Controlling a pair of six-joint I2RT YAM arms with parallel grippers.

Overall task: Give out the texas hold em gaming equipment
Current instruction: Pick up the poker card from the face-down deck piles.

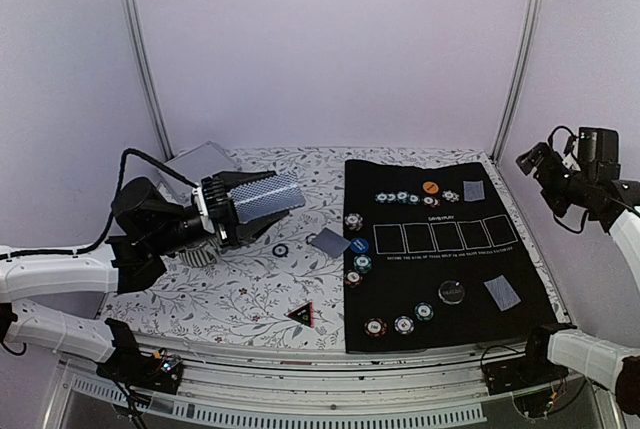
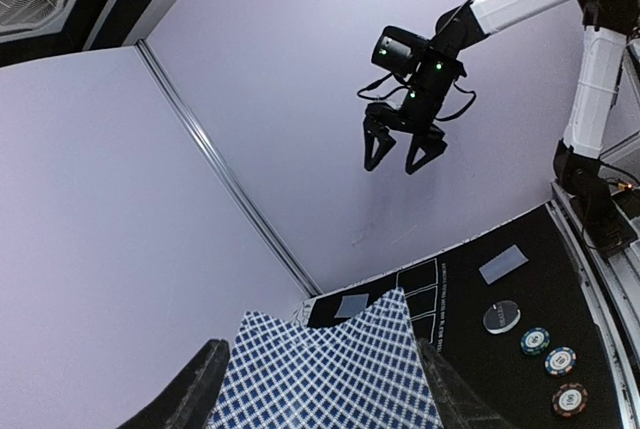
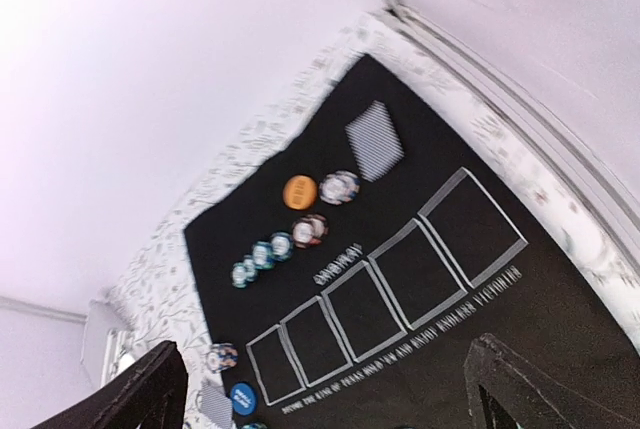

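Note:
My left gripper [image 1: 268, 199] is shut on a neat stack of blue-checked playing cards [image 1: 262, 197], held above the flowered cloth left of the black mat [image 1: 520, 269]; the cards fill the space between its fingers in the left wrist view [image 2: 330, 369]. Single cards lie on the mat at the far right [image 1: 473, 190], the near right [image 1: 502, 293] and its left edge [image 1: 329, 242]. An orange chip [image 1: 430, 187], a row of striped chips [image 1: 401, 196], a blue button [image 1: 359, 245] and a black disc [image 1: 451, 291] sit on the mat. My right gripper [image 1: 535, 161] is open and empty, high above the mat's far right corner.
Three chips [image 1: 403, 324] lie near the mat's front edge, more chips [image 1: 353, 221] along its left edge. One small chip [image 1: 281, 250] and a black triangle [image 1: 302, 314] lie on the flowered cloth. A silver case [image 1: 200, 164] stands at the back left, behind the left arm.

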